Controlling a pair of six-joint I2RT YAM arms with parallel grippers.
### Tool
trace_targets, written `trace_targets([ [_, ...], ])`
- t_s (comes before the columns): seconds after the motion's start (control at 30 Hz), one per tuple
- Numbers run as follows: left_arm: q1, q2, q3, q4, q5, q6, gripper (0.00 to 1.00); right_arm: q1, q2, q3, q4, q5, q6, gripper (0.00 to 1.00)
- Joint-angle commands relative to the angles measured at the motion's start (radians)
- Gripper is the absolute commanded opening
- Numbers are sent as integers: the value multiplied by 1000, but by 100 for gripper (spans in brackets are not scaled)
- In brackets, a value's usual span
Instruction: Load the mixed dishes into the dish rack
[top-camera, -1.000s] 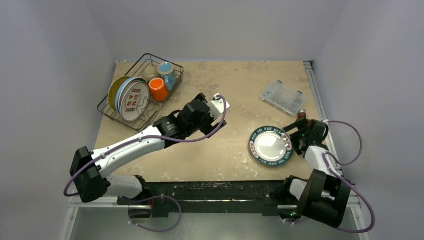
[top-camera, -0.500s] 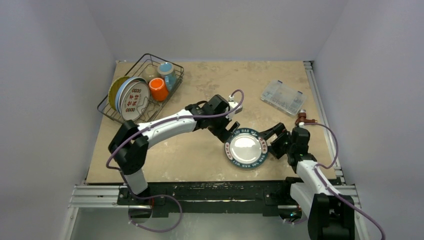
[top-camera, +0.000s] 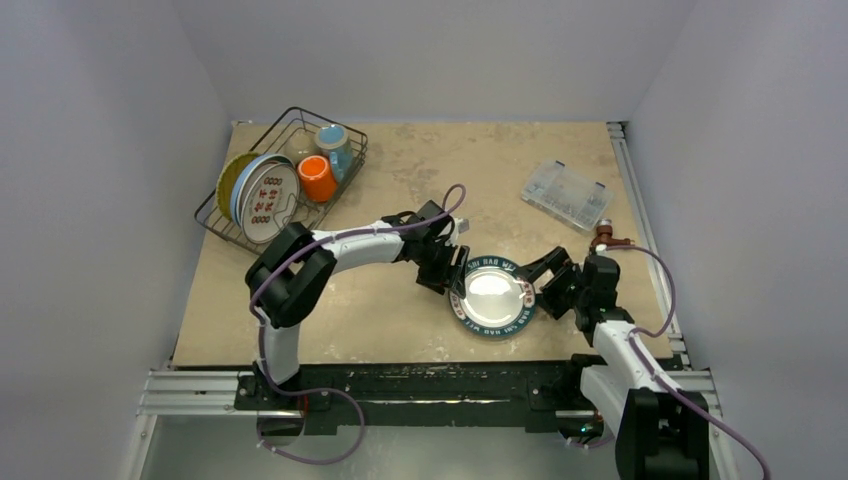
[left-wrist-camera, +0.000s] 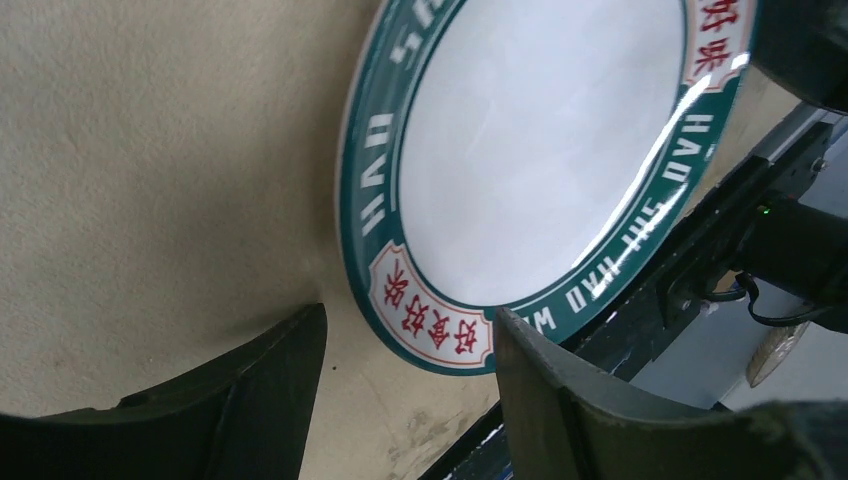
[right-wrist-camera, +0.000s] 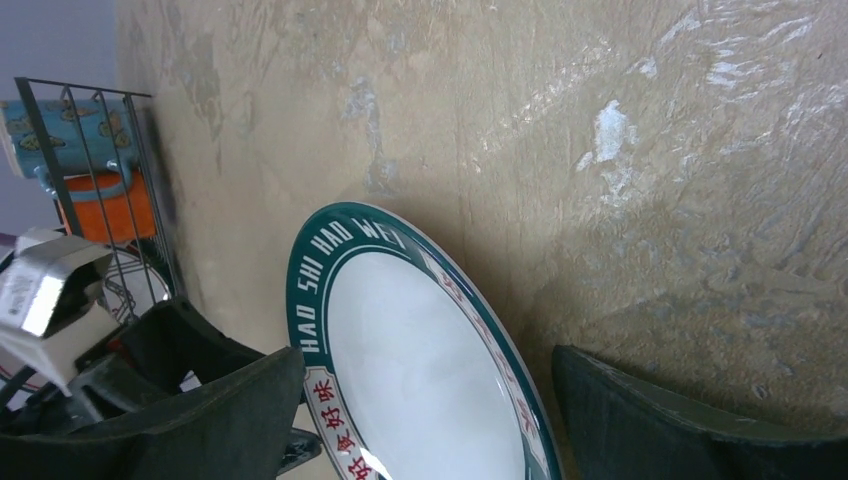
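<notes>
The dish rack (top-camera: 330, 118) sits at the far left corner of the bench (top-camera: 360, 320); in it the yellow woven plate (top-camera: 229, 175), the blue plate (top-camera: 243, 190) and the red-dotted plate (top-camera: 268, 203) stand on edge, one against the next; beside them are the orange cup (top-camera: 317, 178), the blue mug (top-camera: 333, 146) and, dimly, a pale cup (top-camera: 297, 149). The clear box (top-camera: 567, 195) lies near the far right edge, its contents too small to tell. The teal-rimmed plate (top-camera: 492, 300) is out on the bench near the front, between the two arms; the left tool (top-camera: 452, 280) is at its left rim, the right tool (top-camera: 545, 288) at its right rim. The top view hides the fingers; the left wrist view shows them apart on either side of the rim, though whether they pinch it I cannot tell; the right wrist view shows its fingers spread wide with the plate's rim between them, and the mug and orange cup behind the rack's wires.
</notes>
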Motion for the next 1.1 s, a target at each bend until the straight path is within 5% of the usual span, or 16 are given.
trace_targets([
  [0.0,18,3,-30,55,8,-123,60,4,21,0,17,-15,-26,96],
  [0.17,28,-12,-49,63,-47,-137,61,7,37,-11,64,-16,-19,88],
  [0.5,29,143,-135,342,267,-414,56,38,114,-14,131,-38,4,68],
  [0.7,30,133,-144,368,269,-422,46,110,136,-34,186,-2,47,47],
  [0.83,40,117,-152,375,261,-417,40,143,170,-21,197,5,56,42],
  [1.07,70,123,-164,407,290,-456,41,168,204,-6,206,7,53,25],
])
